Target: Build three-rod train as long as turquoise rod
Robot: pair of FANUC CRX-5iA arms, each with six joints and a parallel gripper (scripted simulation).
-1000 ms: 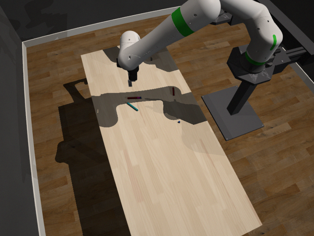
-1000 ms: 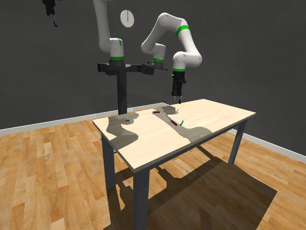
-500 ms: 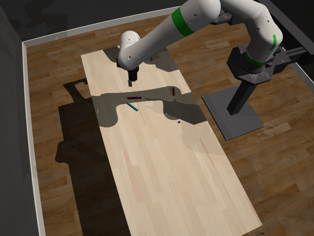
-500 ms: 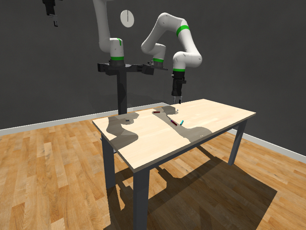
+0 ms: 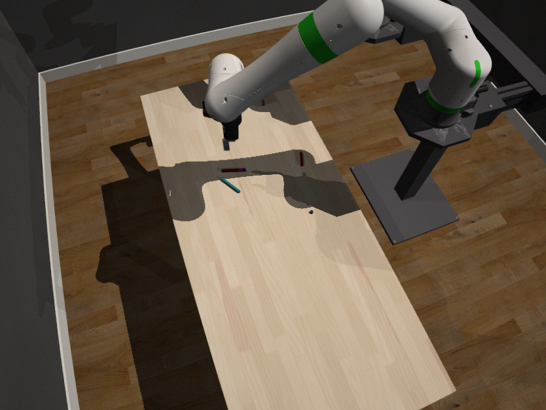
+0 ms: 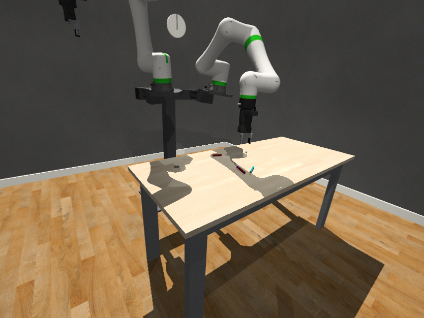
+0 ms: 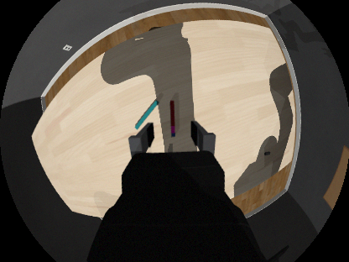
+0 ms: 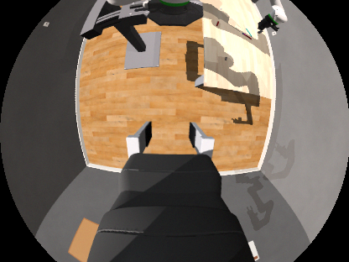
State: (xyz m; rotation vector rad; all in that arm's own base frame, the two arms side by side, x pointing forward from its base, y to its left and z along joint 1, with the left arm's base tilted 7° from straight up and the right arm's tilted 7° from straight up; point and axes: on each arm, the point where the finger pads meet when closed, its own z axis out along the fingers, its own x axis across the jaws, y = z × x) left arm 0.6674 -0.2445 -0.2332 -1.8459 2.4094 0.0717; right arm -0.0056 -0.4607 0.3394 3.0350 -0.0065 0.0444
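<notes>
The red rod (image 5: 230, 169) (image 6: 242, 170) (image 7: 172, 112) (image 8: 247, 36), magenta rod (image 5: 240, 169) (image 6: 238, 167) (image 7: 173, 128) and blue rod (image 5: 244, 169) (image 6: 236, 166) (image 7: 173, 134) are lying flat in one line on the table (image 5: 273, 264) (image 6: 212, 191) (image 7: 231, 84) (image 8: 252, 63), just beside the turquoise rod (image 5: 230, 185) (image 6: 251, 169) (image 7: 147, 114) (image 8: 248, 32), and their lengths are adding up to its ten. The left gripper (image 5: 226, 145) (image 6: 245, 138) (image 7: 172, 129) (image 8: 257, 30) is hanging above the table with fingers wide apart and nothing between them; the right gripper (image 6: 77, 32) (image 8: 170, 129), well away from the table, is also holding its fingers apart, empty. The train is looking finished, so the step in hand is probably checking and leaving it: keeping the fingers high, backing off upward, and closing a seam only if a gap is showing, by a light push along the line, never across it. No gap is showing, though the seams are too small to judge surely. The train's long axis is running nearly crosswise in the top view, blue end toward the pedestal, and up and down in the left wrist view, blue end nearest the gripper body; the turquoise rod is slanting to it.
</notes>
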